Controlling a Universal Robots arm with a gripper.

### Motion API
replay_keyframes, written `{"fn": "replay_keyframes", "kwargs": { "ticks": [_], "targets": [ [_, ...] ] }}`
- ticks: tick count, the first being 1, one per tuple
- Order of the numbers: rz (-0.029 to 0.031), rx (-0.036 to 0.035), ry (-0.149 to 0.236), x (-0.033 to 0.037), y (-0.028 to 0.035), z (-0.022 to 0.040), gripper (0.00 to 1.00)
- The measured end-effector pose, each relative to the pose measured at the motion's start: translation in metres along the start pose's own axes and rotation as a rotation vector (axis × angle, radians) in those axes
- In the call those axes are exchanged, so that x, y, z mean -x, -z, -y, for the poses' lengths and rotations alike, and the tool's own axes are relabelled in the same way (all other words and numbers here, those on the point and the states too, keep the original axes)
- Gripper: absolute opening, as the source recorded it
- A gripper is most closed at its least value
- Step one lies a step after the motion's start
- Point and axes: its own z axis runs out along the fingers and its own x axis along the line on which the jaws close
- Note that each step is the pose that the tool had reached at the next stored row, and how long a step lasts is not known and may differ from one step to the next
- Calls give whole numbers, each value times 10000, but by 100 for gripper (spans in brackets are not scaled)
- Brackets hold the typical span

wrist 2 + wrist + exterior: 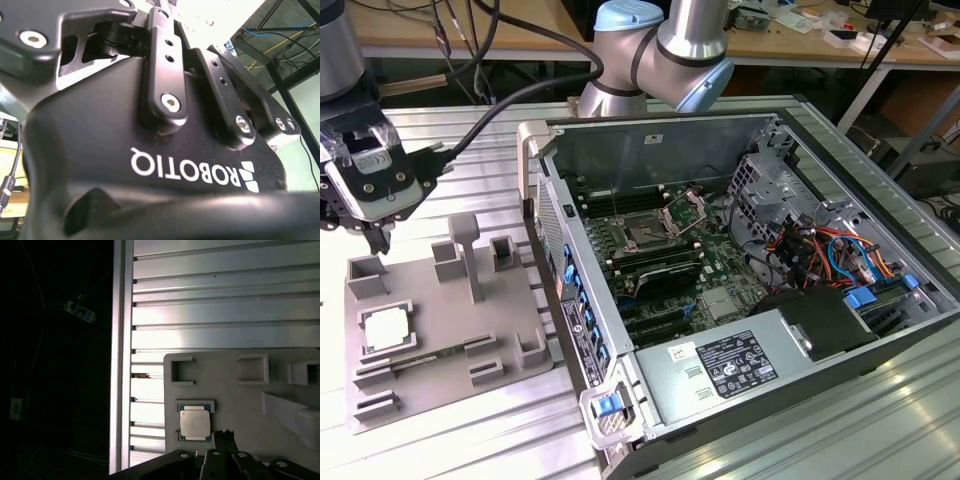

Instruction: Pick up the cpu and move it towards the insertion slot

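The cpu (388, 330) (195, 423), a silvery square chip, lies flat in a pocket of the grey tray (450, 395) (225, 375) on the exterior view's left. My gripper (381, 240) hangs above the tray's far corner, apart from the chip. In the first wrist view the gripper (223, 435) has its fingertips pressed together, shut on nothing, close beside one corner of the chip. The insertion slot (645, 236), a silver-framed socket with a dark centre, sits on the motherboard inside the open computer case, well off to the exterior view's right.
The open computer case (800, 130) stands right of the tray, its raised side wall (565, 270) between tray and socket. Upright grey blocks (465, 250) rise from the tray. A power supply (740, 365) and cables (830, 250) fill the case. The slatted table's edge (118, 365) runs near the tray.
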Motion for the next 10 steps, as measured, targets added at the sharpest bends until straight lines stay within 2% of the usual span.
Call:
{"fn": "replay_keyframes", "kwargs": {
  "ticks": [10],
  "targets": [
    [-1,0,0,0,-23,5,11]
  ]
}}
